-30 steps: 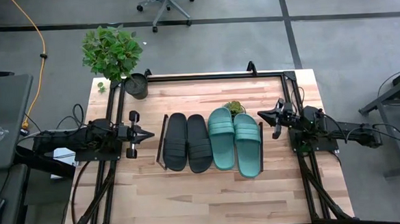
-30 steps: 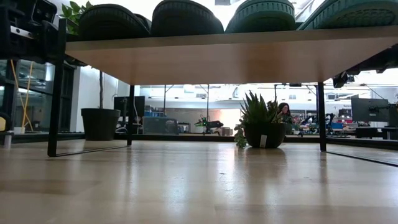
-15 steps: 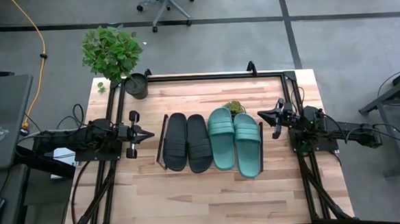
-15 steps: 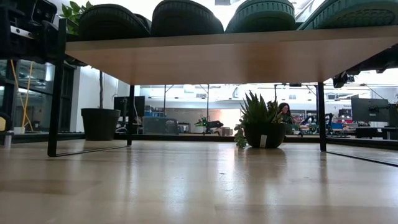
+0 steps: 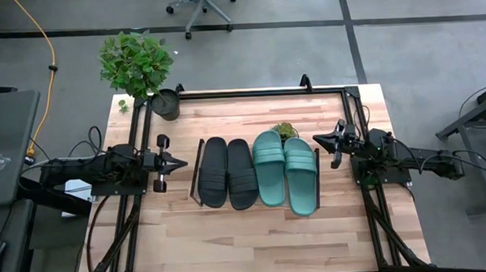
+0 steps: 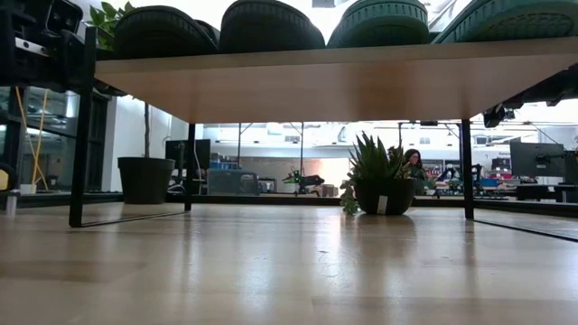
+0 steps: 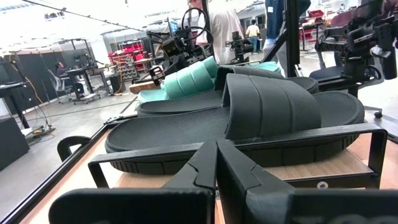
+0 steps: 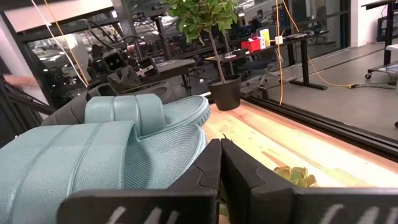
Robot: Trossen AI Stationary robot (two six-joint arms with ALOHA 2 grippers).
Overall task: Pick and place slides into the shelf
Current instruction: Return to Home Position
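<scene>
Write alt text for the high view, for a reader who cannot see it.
Two black slides and, to their right, two teal slides lie side by side on the shelf at mid-table. The left gripper and right gripper flank the row, both shut. A potted plant stands at the far left corner of the table.

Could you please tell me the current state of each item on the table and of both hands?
shelf: upright, fully loaded.
black slides: both on the shelf, side by side, straps up.
teal slides: both on the shelf, beside the black pair.
left hand: shut, empty, off the shelf's left end.
right hand: shut, empty, off the shelf's right end.
small plant: upright, beside the shelf.
</scene>
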